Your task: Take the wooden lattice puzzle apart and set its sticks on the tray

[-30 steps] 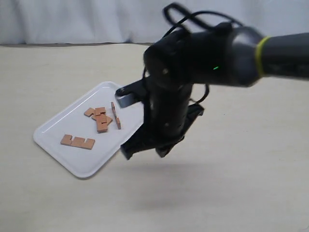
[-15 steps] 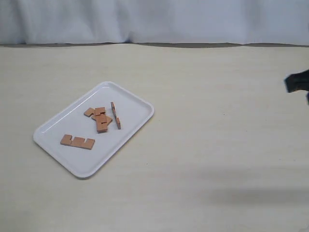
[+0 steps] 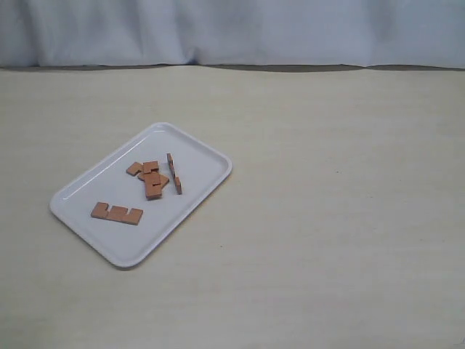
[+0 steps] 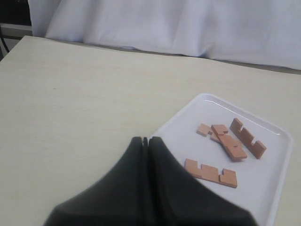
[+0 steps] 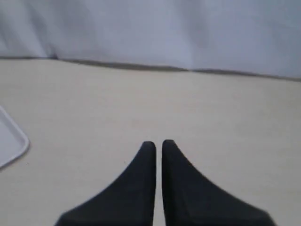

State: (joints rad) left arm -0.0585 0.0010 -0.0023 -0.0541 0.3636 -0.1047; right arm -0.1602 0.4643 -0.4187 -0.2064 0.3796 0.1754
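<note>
The white tray (image 3: pixel 200 161) lies left of centre on the table. Loose reddish-brown sticks rest on it: one flat notched stick (image 3: pixel 117 213) near its front, a small pile (image 3: pixel 151 178) in the middle, and one stick on edge (image 3: pixel 174 173) beside the pile. No assembled lattice puzzle shows. Neither arm appears in the exterior view. In the left wrist view my left gripper (image 4: pixel 145 140) is shut and empty, hovering by the tray (image 4: pixel 270 162) with the sticks (image 4: pixel 210 173) beyond its tips. My right gripper (image 5: pixel 158 143) is shut over bare table, holding nothing.
A pale cloth backdrop (image 3: pixel 232 29) hangs behind the table's far edge. A corner of the tray (image 5: pixel 10 141) shows at the side of the right wrist view. The beige tabletop (image 3: pixel 341 218) stretches right of the tray.
The right arm, which blocked the middle of the exterior view a second ago, has swung off to the right and left the view. The sticks and tray have not moved.
</note>
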